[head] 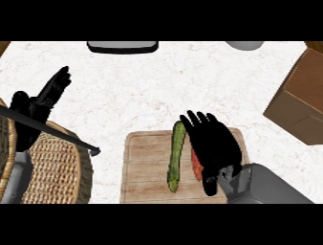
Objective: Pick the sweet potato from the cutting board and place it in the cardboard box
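At the far left of the frame you see a wicker basket (59, 167) with a dark bar across it. Your left hand (48, 95) rests above it at the left side, fingers straight and up, holding nothing.

In the lower middle sits the wooden cutting board (146, 162) on the white marble counter (164, 91). A long green vegetable (176, 155) lies on the board. Just right of it you can see an orange-red strip: that is the sweet potato (196, 167). Your right hand (214, 146) is spread over it, fingers long and straight, not curled round it yet.

At the top edge are a dark tray-like thing (122, 46) and a grey round thing (244, 45), both cut off. The cardboard box (312, 105) is at the right side of the frame, well apart from the board.

What could go wrong? The green vegetable lies right beside the sweet potato. When you close your fingers, you might bump it or grab it too. The potato could also roll and slip out if you catch only its edge.

What is hard to see? Your hand hides most of the sweet potato, so you cannot tell its full shape or whether your palm touches it. The box runs off the right edge, so you cannot see all of its opening.
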Available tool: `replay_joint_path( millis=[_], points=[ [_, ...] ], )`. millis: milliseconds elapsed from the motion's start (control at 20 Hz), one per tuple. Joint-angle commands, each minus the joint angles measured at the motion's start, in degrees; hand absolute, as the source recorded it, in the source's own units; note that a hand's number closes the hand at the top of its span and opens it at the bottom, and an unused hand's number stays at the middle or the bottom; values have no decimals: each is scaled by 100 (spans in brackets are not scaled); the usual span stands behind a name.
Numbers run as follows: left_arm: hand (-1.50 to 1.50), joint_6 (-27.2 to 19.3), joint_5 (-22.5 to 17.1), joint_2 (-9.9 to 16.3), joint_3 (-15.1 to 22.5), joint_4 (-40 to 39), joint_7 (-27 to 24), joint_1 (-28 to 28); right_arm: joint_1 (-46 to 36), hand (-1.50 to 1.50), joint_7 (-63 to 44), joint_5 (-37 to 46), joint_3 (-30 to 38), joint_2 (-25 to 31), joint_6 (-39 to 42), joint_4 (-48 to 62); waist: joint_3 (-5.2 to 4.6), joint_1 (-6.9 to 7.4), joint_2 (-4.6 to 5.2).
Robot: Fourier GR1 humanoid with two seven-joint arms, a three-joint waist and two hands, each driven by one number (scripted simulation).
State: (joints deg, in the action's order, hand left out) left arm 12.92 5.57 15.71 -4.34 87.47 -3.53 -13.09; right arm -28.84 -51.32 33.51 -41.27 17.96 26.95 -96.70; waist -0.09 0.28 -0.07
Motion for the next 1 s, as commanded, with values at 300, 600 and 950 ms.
replay_joint_path(
  millis=[300, 600, 950],
  points=[
    [0, 91, 188, -135, 187, 117, -209, 187, 525, -150, 386, 1089, 9, -301, -130, 535, 9, -19, 4],
    [0, 158, 235, -104, 103, -92, -101, -65, 926, -150, 728, 1484, 126, -441, -377, 867, 9, -29, 9],
    [0, 42, 410, -348, 296, 90, -209, 232, 806, 150, 1776, 1649, 299, -359, -319, 1247, 10, -9, 8]
  ],
)
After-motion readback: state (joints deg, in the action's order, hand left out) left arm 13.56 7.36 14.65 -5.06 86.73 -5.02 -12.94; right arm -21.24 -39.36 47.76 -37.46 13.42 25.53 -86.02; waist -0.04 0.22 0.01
